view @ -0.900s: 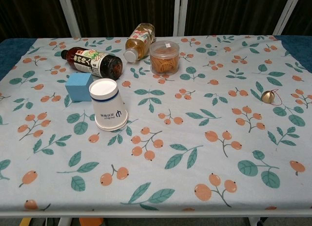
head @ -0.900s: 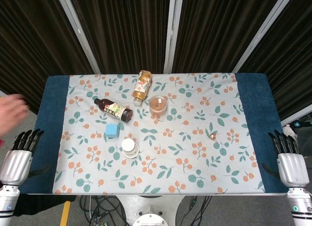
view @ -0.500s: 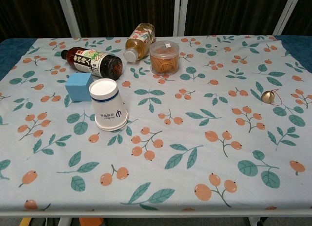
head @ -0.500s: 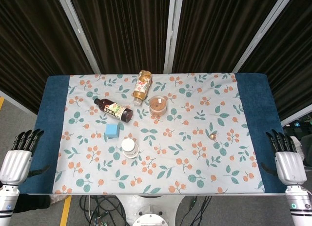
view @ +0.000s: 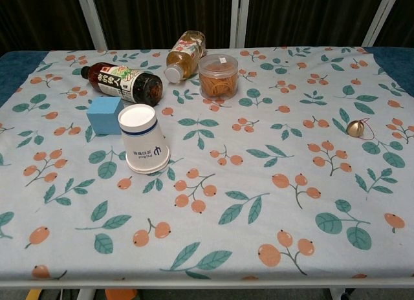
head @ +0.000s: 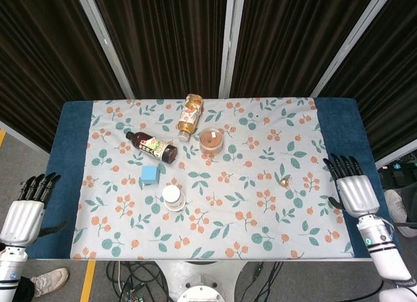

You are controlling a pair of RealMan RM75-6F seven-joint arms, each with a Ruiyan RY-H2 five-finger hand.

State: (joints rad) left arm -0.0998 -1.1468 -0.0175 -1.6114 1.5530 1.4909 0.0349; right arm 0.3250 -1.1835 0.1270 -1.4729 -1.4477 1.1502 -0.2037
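Right hand (head: 353, 188) of mine hovers empty, fingers spread, near the small bell (head: 285, 181); left hand (head: 26, 211) hangs open beside the table (head: 65, 178).

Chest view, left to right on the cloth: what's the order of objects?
Blue block → paper cup → tea bottle → jar of rubber bands → small brass bell. The dark sauce bottle overlaps the block and cup, so it is omitted.
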